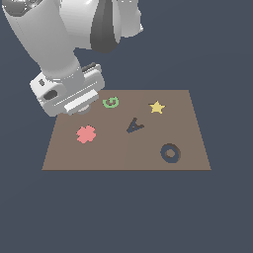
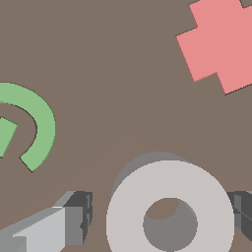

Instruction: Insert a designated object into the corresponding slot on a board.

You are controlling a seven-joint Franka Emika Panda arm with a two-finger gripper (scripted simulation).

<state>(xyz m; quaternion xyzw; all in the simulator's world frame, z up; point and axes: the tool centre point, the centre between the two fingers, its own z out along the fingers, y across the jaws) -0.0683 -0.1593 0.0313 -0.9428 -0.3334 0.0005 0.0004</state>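
Dark blue-grey background, brown board (image 1: 123, 153) lying flat. Light grey ring (image 2: 170, 209) sits on the board between the tool (image 2: 160, 216) fingers, which stand wide on either side, a gap showing only on the left. Green G (image 2: 34, 123) and pink flower (image 2: 219, 44) nearby; ring-shaped slot (image 1: 170, 153) well apart.

A light grey ring (image 2: 170, 206) fills the lower middle of the frame, brown showing through its round hole. It sits between the gripper (image 2: 160, 221) fingers (image 2: 74, 221), a gap showing only on the left of it. The brown board (image 2: 113, 74) spans the background. A green G (image 2: 34, 123) lies at the left edge, a pink flower (image 2: 221, 44) at the upper right.
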